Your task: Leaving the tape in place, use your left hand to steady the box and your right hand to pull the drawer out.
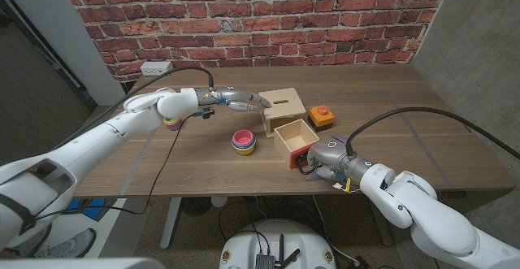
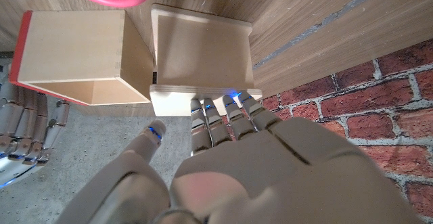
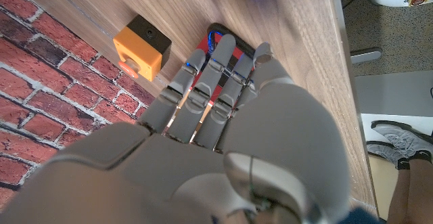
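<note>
The pale wooden box stands at the table's middle. Its drawer, with a red front, is slid well out toward me and looks empty inside. My left hand reaches in from the left, its fingertips pressing on the box's edge and its thumb held off. My right hand is at the drawer's near end, its fingers laid over the red front and holding it. The orange and black push button sits just right of the box.
A stack of coloured bowls stands left of the drawer. Another coloured piece lies under my left forearm. A cable trails over the table's left part. The brick wall runs behind the table.
</note>
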Robot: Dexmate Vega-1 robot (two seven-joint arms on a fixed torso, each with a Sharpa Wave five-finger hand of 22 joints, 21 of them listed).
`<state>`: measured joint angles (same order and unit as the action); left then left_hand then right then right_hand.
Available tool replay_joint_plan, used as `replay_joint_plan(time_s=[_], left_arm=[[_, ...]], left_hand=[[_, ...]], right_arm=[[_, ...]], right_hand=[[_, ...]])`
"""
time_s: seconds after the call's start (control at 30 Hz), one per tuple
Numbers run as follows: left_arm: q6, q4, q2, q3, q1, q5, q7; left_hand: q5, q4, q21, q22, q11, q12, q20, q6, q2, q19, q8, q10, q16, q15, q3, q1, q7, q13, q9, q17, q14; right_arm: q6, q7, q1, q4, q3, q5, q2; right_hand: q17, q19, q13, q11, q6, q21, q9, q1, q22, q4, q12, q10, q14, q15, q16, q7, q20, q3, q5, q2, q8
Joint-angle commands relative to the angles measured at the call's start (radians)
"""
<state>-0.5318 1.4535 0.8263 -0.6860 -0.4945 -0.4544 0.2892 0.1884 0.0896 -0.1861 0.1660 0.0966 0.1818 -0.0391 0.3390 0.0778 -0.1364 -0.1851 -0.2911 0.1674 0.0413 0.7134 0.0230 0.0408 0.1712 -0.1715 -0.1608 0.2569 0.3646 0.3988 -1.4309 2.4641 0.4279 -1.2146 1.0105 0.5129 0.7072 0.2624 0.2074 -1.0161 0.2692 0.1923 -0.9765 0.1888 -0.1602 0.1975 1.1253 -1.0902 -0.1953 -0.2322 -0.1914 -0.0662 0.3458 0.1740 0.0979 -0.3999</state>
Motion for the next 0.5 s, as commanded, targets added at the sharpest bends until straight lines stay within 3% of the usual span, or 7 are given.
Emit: replay_joint_plan(time_s=[0.03,0.5], left_arm=[[0.005,0.012,0.001,0.001,-0.006,-0.004,-0.004],[0.018,0.039,0.009,0.008,-0.02,-0.004,-0.003]], left_hand=[[-0.001,-0.001,0.0,0.001,0.004,0.006,-0.16,0.008,0.066,-0.008,0.003,-0.007,0.007,0.081,0.006,-0.001,0.004,0.002,-0.004,-0.004,0.006],[-0.002,-0.001,0.0,0.001,0.003,0.005,-0.159,0.008,0.066,-0.008,0.002,-0.006,0.007,0.08,0.008,-0.001,0.004,0.002,-0.004,-0.004,0.008]], right_arm=[[0.008,0.008,-0.038,0.02,-0.028,-0.005,0.016],[0.01,0.003,-0.06,0.024,-0.038,-0.021,0.009]], right_hand=[[0.0,0.004,0.003,0.002,-0.013,0.004,0.015,0.003,0.005,0.001,0.007,0.011,-0.001,-0.041,0.0,-0.01,-0.132,0.007,0.004,0.011,-0.035],[0.001,0.005,0.006,0.0,-0.014,0.004,0.011,0.001,0.005,-0.001,0.008,0.008,0.001,-0.042,0.0,-0.01,-0.132,0.007,0.004,0.009,-0.034]])
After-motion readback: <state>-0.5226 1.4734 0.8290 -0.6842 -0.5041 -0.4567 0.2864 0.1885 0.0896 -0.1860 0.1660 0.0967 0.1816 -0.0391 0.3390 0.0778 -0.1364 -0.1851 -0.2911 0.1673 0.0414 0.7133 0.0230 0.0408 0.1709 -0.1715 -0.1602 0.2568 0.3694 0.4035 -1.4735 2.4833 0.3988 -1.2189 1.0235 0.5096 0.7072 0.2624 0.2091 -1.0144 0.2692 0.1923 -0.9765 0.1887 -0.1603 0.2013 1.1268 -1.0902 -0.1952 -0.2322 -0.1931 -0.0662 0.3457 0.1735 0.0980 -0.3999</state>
